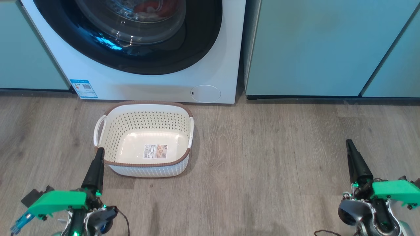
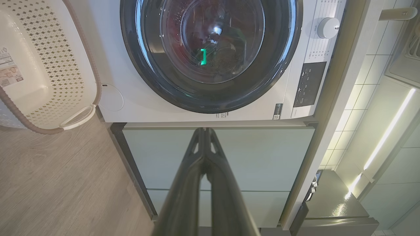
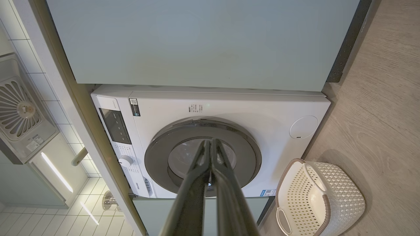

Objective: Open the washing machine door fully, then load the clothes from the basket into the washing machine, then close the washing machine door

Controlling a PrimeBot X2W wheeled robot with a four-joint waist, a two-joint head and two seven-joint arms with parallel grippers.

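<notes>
Head view crops the washing machine door; left hand, right hand each closed.

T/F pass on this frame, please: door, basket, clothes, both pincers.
1. The washing machine door is closed. True.
2. The basket holds the clothes. False: it holds nothing but the label sticker on its base; the red clothes show behind the door glass.
3. The left pincer is shut and holds nothing. True.
4. The right pincer grips a basket handle. False: it is shut on nothing, over the floor well to the right of the basket.
5. The basket stands on the floor in front of the washing machine. True.
</notes>
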